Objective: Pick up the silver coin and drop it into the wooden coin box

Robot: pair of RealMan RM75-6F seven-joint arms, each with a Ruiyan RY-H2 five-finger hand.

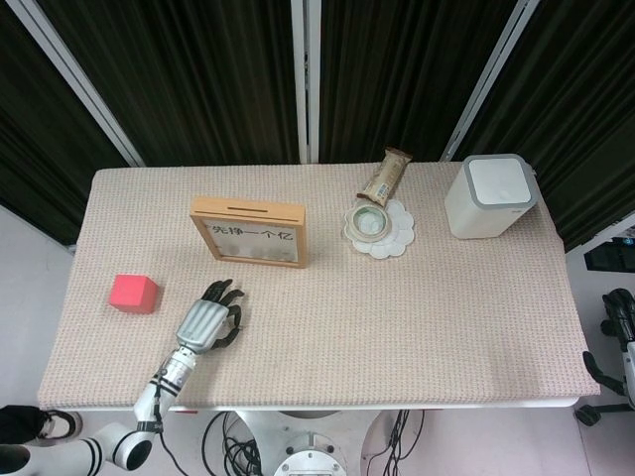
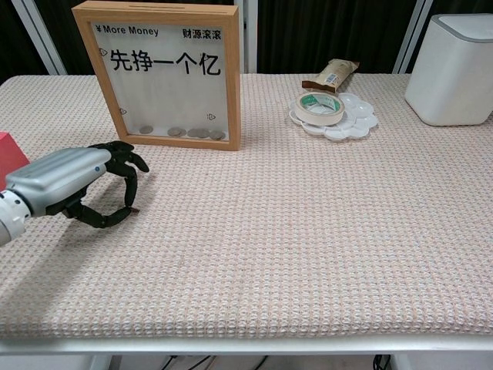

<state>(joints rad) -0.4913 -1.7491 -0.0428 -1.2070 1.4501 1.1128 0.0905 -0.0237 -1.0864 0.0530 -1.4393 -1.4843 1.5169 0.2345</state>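
Frankly, the silver coin cannot be made out; it may sit pinched at the fingertips of the left hand, which curl together, but I cannot tell. A weak pinch could drop it. The wooden coin box stands just beyond the hand. The right hand is off to the right, beside the table.

Red block at left edge — tape roll on white palette; snack packet, white bin.

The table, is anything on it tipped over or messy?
Nothing stands out. The wooden coin box stands upright, the tape roll sits on its white tray, and the snack bar just lies flat behind them.
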